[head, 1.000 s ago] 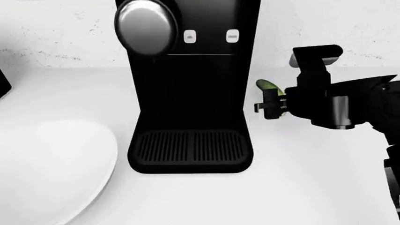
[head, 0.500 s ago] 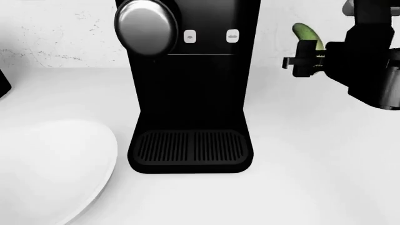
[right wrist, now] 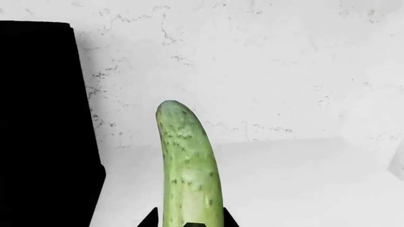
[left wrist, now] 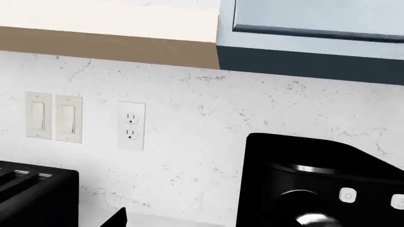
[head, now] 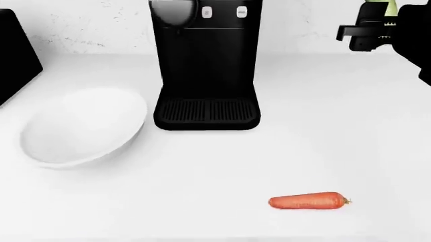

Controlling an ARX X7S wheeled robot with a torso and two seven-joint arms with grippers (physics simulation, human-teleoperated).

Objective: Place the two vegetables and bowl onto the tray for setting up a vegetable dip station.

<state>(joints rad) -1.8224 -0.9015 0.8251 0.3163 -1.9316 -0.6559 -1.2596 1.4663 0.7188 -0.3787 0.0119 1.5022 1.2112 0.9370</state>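
My right gripper (head: 374, 27) is raised at the top right of the head view, shut on the green cucumber (right wrist: 187, 165), which stands up between its fingers (right wrist: 151, 220). Only a green sliver of the cucumber (head: 378, 6) shows in the head view. The orange carrot (head: 310, 200) lies on the white counter, near and to the right. The wide white bowl (head: 84, 126) sits at the left. Of my left gripper (left wrist: 189, 223), one dark fingertip (left wrist: 118, 218) shows far to one side, with nothing held. The tray is out of view.
A tall black coffee machine (head: 205, 60) stands at the back centre, between the bowl and my right gripper. A black toaster (head: 13, 50) sits at the far left. Behind it the left wrist view shows the wall outlet (left wrist: 131, 125) and switches (left wrist: 54, 117).
My right gripper rose and moved right with the cucumber. The head view pulled back, so the whole bowl and the carrot now show.
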